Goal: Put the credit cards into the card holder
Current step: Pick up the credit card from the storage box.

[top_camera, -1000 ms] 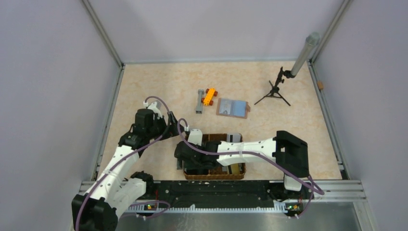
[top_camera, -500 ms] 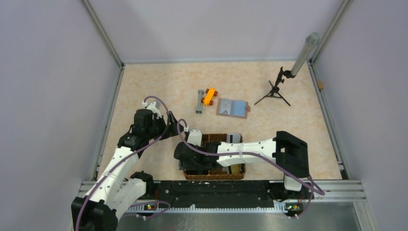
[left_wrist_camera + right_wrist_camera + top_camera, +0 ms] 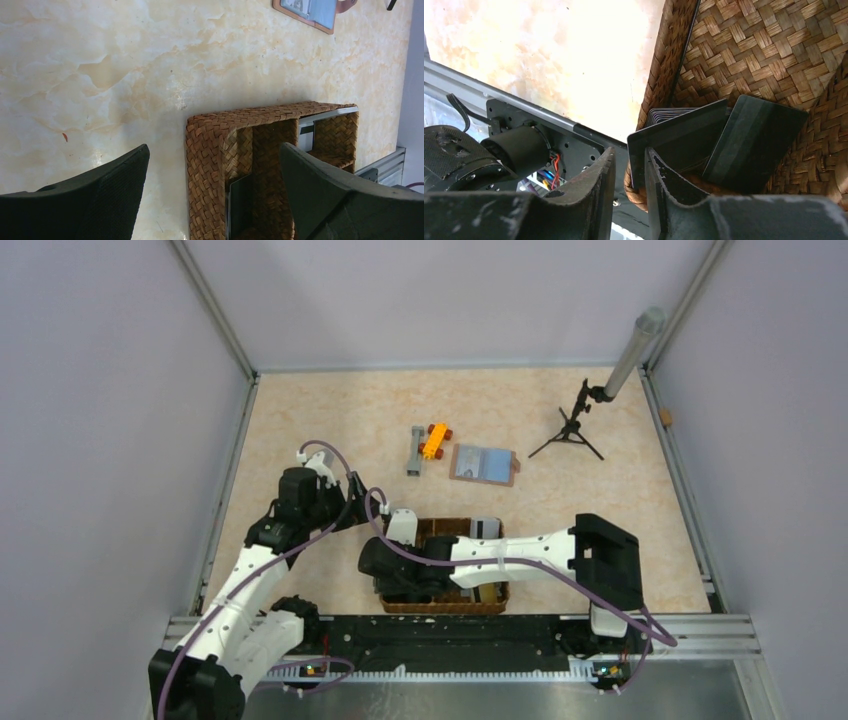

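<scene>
Top external view shows a beige marbled table point(image 3: 300, 420) with grey walls around it. Two white-and-black arms extend from the near edge to a woven brown basket point(image 3: 440, 607) divided into compartments. A small black tripod point(image 3: 568, 432) stands at the far right. The card holder point(image 3: 483, 463) lies open with its blue inside up, beyond the basket and well apart from it, near an orange toy point(image 3: 434, 440). The credit cards point(image 3: 679, 142) stand leaning in a compartment at the basket's left end. The left gripper point(image 3: 214, 150) hovers over a basket corner with its fingers spread wide, holding nothing. The right gripper point(image 3: 630, 152) is down among the cards. Its fingers are nearly together, with a dark card's edge in the narrow gap. Whether they pinch the card cannot be told.
</scene>
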`<act>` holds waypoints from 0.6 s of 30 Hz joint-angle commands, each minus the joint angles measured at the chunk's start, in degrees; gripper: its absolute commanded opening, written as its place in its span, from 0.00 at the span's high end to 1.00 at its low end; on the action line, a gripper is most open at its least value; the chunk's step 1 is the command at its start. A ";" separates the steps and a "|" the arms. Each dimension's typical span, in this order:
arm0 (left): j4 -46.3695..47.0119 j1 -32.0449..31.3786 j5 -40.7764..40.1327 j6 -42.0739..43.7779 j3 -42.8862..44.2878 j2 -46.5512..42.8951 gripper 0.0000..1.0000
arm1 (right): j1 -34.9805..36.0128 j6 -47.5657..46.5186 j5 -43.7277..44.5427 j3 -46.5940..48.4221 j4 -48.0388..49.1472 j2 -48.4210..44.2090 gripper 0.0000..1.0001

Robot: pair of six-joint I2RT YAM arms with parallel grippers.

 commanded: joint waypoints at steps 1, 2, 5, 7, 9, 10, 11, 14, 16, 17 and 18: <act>2.01 0.38 0.97 0.15 -0.51 -0.86 0.01 | 1.09 0.59 1.57 2.08 1.36 -2.24 0.75; 2.05 0.38 0.98 0.15 -0.47 -0.87 0.01 | 1.14 0.55 1.48 2.06 1.37 -2.15 0.76; 1.98 0.37 0.98 0.19 -0.47 -0.96 0.01 | 1.06 0.33 1.37 2.32 0.91 -1.60 0.77; 1.97 0.38 0.98 0.17 -0.47 -1.11 0.01 | 1.10 0.23 1.37 2.35 0.55 -1.40 0.79; 1.97 0.38 0.98 0.19 -0.47 -1.21 0.01 | 1.08 0.19 1.43 2.49 0.28 -1.36 0.80; 1.95 0.38 0.98 0.19 -0.47 -1.21 0.01 | 1.09 0.15 1.69 2.72 -0.16 -1.38 0.81; 1.96 0.38 0.96 0.23 -0.47 -1.22 0.01 | 1.11 0.19 2.02 2.95 -0.60 -1.39 0.82; 1.97 0.38 0.98 0.24 -0.45 -1.12 0.01 | 1.16 0.09 2.94 3.11 -1.47 -1.33 0.88; 1.97 0.41 0.95 0.24 -0.42 -1.22 0.01 | 1.15 -0.10 3.12 3.16 -1.59 -1.11 0.93; 1.97 0.46 0.90 0.24 -0.46 -1.27 0.01 | 1.29 -0.28 3.26 3.30 -1.81 -0.99 0.95; 1.92 0.45 0.89 0.24 -0.46 -1.21 0.01 | 1.31 -0.32 3.57 3.55 -2.24 -0.77 0.97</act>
